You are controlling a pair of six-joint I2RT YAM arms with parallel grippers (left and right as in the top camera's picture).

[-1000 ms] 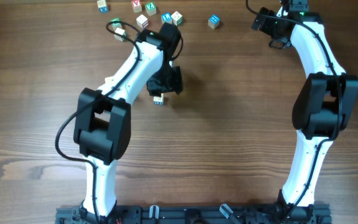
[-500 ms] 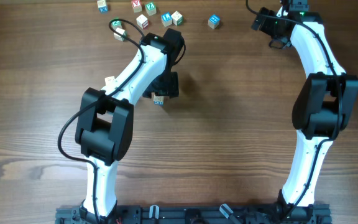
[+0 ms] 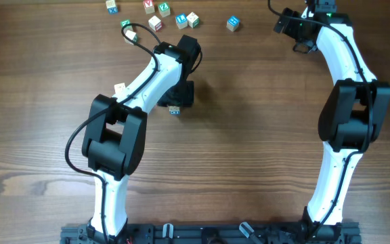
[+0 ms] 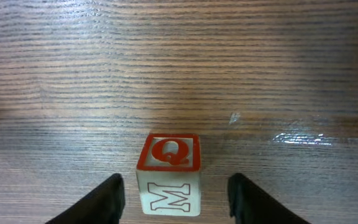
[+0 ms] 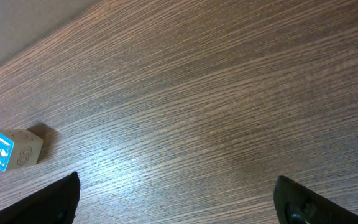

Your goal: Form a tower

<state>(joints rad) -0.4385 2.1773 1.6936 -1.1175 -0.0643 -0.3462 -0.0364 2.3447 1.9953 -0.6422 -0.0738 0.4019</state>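
Observation:
A pale wooden cube [image 4: 168,174] with a red Q on top and an M on its near face sits on the table. My left gripper [image 4: 174,190] is open and straddles it, with a gap between each finger and the cube. From overhead the same cube [image 3: 174,109] peeks out just below the left gripper [image 3: 179,95]. My right gripper [image 5: 176,199] is open wide over bare wood at the far right [image 3: 288,26]. A blue-faced cube [image 5: 14,149] lies to its left. The tower shows in no view.
Several loose letter cubes lie along the far edge, among them one at the far left [image 3: 112,7], a pale one [image 3: 193,19] and a blue one [image 3: 233,23]. One more cube [image 3: 120,88] sits beside the left forearm.
The left arm has shifted slightly nearer over the Q cube, and its jaws narrowed a little. The cube and the right arm have not moved.

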